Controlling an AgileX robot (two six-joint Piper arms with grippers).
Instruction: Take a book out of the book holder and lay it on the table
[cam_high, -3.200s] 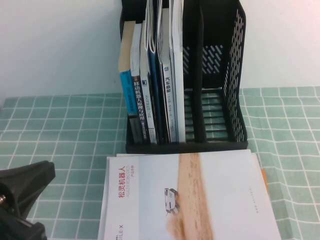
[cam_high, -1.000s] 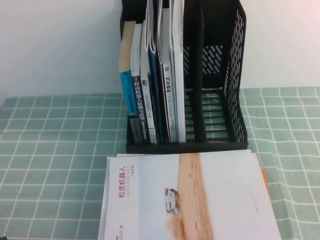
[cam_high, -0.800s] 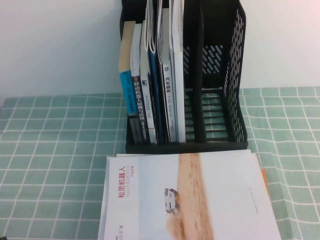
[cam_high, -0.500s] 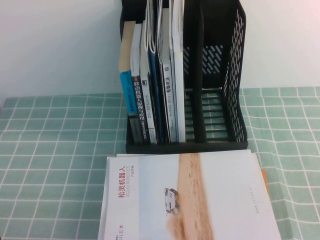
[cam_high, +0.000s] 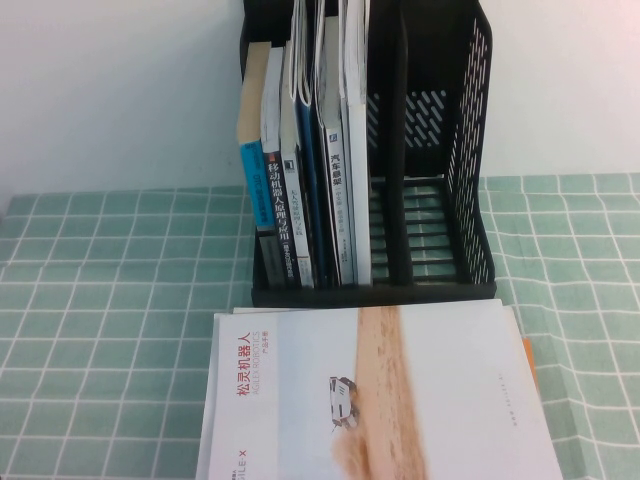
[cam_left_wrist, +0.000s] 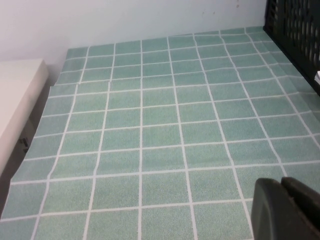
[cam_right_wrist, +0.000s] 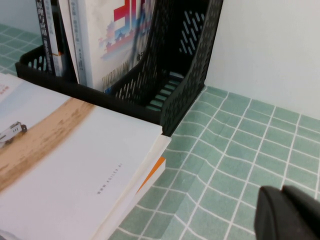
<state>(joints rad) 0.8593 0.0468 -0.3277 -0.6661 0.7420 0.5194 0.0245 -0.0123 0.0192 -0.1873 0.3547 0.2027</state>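
The book lies flat and face up on the green gridded table, just in front of the black book holder. Its tan sand strip, small vehicle and red title show. The right wrist view has the book beside the book holder. My right gripper hovers over bare cloth to the book's right, shut and empty. My left gripper is over bare cloth left of the book holder, its fingers together with nothing between them. Neither gripper shows in the high view.
Several upright books fill the holder's left slots; its right slots hold nothing. An orange-edged item lies under the book. A white ledge borders the table's left edge, and a white wall stands behind.
The black arm part seen at the lower left of the high view 3.2 s ago has left that view. The book has not moved over the last second.
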